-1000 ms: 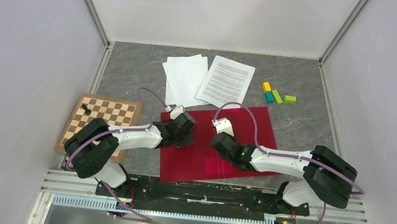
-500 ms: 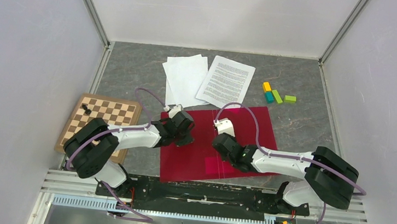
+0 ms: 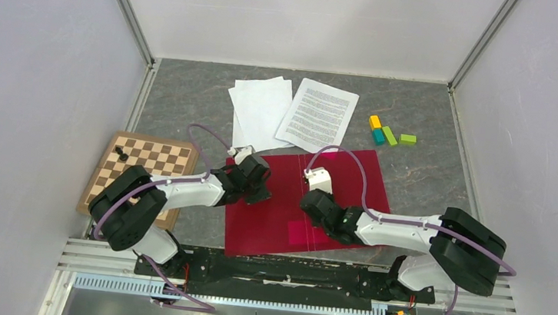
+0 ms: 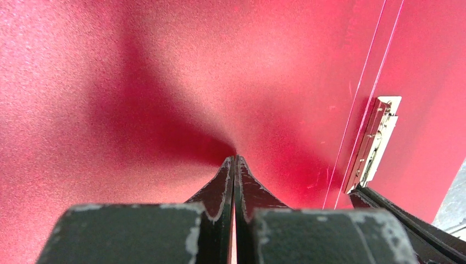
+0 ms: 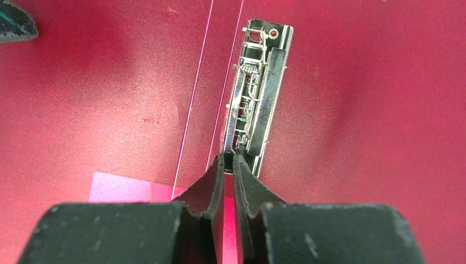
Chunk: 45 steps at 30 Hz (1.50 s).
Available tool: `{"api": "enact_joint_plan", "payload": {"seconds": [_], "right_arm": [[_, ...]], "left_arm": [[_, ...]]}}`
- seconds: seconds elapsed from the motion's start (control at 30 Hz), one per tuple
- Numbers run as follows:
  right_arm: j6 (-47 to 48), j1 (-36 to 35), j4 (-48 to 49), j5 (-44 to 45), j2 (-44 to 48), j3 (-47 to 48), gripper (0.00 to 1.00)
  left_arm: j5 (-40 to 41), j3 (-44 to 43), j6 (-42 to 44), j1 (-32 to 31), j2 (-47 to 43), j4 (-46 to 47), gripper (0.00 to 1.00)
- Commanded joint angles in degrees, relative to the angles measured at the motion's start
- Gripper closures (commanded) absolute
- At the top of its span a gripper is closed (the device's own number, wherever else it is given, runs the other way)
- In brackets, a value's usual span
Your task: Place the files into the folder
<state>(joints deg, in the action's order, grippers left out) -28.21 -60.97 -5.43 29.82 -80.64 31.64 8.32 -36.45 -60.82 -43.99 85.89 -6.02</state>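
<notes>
You're resting your shut, empty left hand [image 4: 234, 160] on the folder [image 4: 110, 82]. Your right hand [image 5: 229, 158], nearly shut, is meeting the clip [image 5: 256, 91], which is running straight ahead; grip unclear.

The left arm [image 3: 188, 190] and right arm [image 3: 396, 229] reach over the open red folder [image 3: 265, 229], files [image 3: 317, 116] just beyond.
</notes>
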Motion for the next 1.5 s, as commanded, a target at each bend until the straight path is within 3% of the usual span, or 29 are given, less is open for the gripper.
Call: {"api": "enact_joint_plan", "payload": {"seconds": [0.0,0.93,1.27,1.47], "right_arm": [[-0.2,0.5,-17.2,2.0,-2.9,-4.3,0.93],[-0.9,0.5,-21.8,2.6,2.4,1.2,0.94],[2.4,0.9,-17.4,1.7,6.4,10.2,0.81],[5.1,4.5,-8.7,-5.3,12.7,7.4,0.66]], "left_arm": [[6.0,4.9,2.5,2.4,4.4,-12.8,0.98],[2.8,5.7,5.8,5.2,3.5,-11.2,0.98],[-0.7,-0.4,13.5,4.6,-0.9,-15.3,0.98],[-2.1,-5.2,18.7,4.6,-2.7,-19.1,0.98]]}}
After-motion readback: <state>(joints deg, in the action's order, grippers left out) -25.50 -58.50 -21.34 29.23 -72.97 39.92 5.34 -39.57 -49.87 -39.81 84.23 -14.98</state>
